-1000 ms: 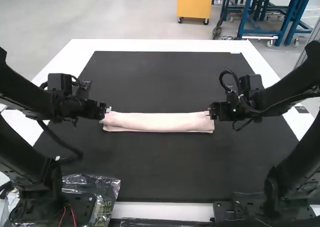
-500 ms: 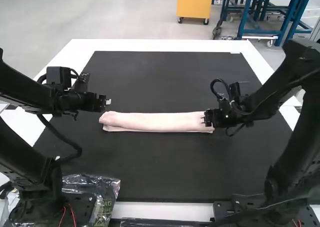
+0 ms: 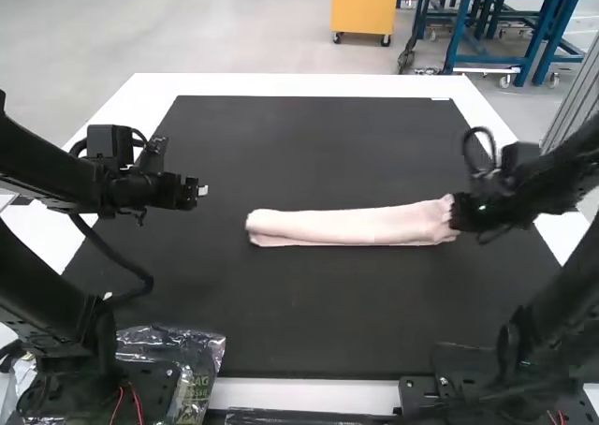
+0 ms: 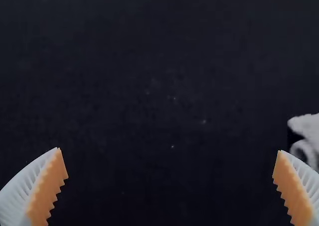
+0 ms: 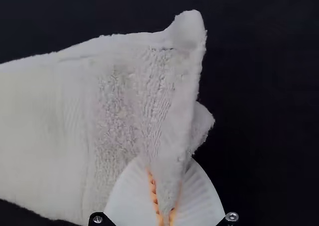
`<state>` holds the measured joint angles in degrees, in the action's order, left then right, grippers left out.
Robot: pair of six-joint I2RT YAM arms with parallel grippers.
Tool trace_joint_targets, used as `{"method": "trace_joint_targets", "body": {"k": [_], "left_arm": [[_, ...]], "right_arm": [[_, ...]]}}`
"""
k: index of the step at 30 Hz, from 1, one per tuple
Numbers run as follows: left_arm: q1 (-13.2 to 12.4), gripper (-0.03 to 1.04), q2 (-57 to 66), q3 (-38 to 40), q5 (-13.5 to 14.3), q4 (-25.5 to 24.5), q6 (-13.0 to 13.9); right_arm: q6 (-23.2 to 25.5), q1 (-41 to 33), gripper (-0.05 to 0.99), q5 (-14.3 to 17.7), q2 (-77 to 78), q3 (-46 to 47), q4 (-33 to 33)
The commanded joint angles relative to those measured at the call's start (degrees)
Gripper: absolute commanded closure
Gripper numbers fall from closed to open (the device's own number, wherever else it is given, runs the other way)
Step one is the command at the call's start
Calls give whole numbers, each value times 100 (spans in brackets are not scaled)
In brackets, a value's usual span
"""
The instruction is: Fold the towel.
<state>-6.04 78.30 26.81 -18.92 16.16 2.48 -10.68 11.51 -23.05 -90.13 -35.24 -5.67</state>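
Observation:
The pale pink towel (image 3: 351, 227) lies as a long narrow folded strip across the dark mat, its right end at the right arm. The right gripper (image 3: 459, 214) is at that end. In the right wrist view, the right gripper (image 5: 166, 213) is shut on a pinched-up part of the towel (image 5: 50, 136) near its end edge. The left gripper (image 3: 202, 191) hangs over the mat, apart from the towel's left end. In the left wrist view, the left gripper (image 4: 170, 161) stands open, with a corner of the towel (image 4: 309, 129) off beyond one finger.
The dark mat (image 3: 309, 322) covers most of the white table (image 3: 309, 85). A clear plastic bag (image 3: 192, 359) lies at the near left, beside the left arm's base. A dark bar lies along the near edge.
The right gripper has taken hold of the towel's right end, and towel and gripper have moved right. The left gripper backed slightly off the towel's left end earlier and has since stayed still.

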Motion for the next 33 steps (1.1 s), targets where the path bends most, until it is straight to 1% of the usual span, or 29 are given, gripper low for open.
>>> {"method": "trace_joint_targets", "body": {"k": [1, 5, 8, 11, 16, 18, 21, 25, 33], "left_arm": [[-37, 4, -105, 246, -51, 62, -46], [-28, 4, -105, 272, -24, 106, -55], [-11, 4, -105, 255, -16, 115, -46], [-11, 4, -105, 228, -7, 115, -20], [-37, 4, -105, 176, -7, 106, 24], [-37, 4, -113, 149, -7, 106, 33], [-37, 4, -105, 97, -7, 106, 42], [-46, 4, -105, -35, -16, 238, 68], [-37, 4, -105, -334, -16, 493, 68]], "right_arm": [[-532, 203, 96, -288, 435, -308, 295], [-506, -35, 96, -358, 716, -360, 550], [-233, -623, 96, -349, 786, -378, 550], [92, -1370, 96, -218, 813, -378, 532], [901, -2566, 96, 125, 777, -395, -30], [1103, -3005, 96, 248, 725, -413, -233], [1384, -3524, 96, 327, 514, -475, -488], [1472, -3963, 96, 371, 171, -606, -725], [1498, -4385, 96, 371, -471, -940, -1208]]}}
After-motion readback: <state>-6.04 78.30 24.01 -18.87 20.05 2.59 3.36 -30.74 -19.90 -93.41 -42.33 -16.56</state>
